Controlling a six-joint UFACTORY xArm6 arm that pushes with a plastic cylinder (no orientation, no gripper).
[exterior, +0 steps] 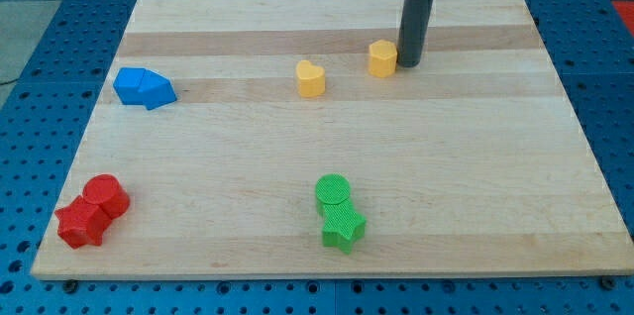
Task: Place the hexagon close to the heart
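A yellow hexagon block (382,58) sits near the view's top, right of centre. A yellow heart block (310,78) lies a short way to its left and slightly lower, with a gap between them. My tip (409,61) rests on the board right against the hexagon's right side. The dark rod rises straight up from there to the view's top edge.
Two blue blocks (145,88) touch each other at the view's left. Two red blocks (93,210) sit together at the bottom left. A green cylinder (333,193) and a green star (344,227) touch at the bottom centre. The wooden board (475,176) ends on all sides.
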